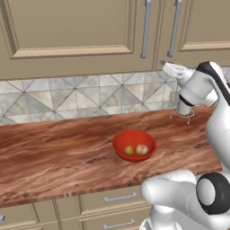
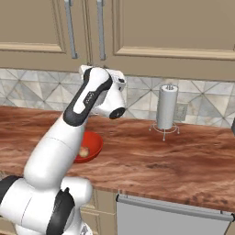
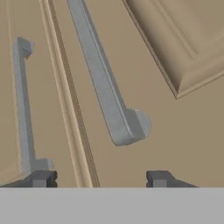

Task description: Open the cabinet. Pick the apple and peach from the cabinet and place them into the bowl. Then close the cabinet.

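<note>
The beige wall cabinet (image 1: 72, 31), with framed panel doors and long grey metal bar handles (image 3: 103, 78), is hanging shut above a backsplash (image 1: 67, 96) of grey and cream triangle-patterned tiles. Below it, a glossy reddish wood-grain counter (image 1: 54, 157) is carrying the round red bowl (image 1: 134, 144), which is holding two small pale yellowish fruits (image 1: 142, 149). A paper towel roll (image 2: 166, 108) is standing upright on a wire holder farther right. The gripper (image 3: 99, 178) is facing the door; its dark fingertips (image 3: 40, 178) are standing wide apart, gripping nothing, below the right handle's lower end. No writing is showing.
</note>
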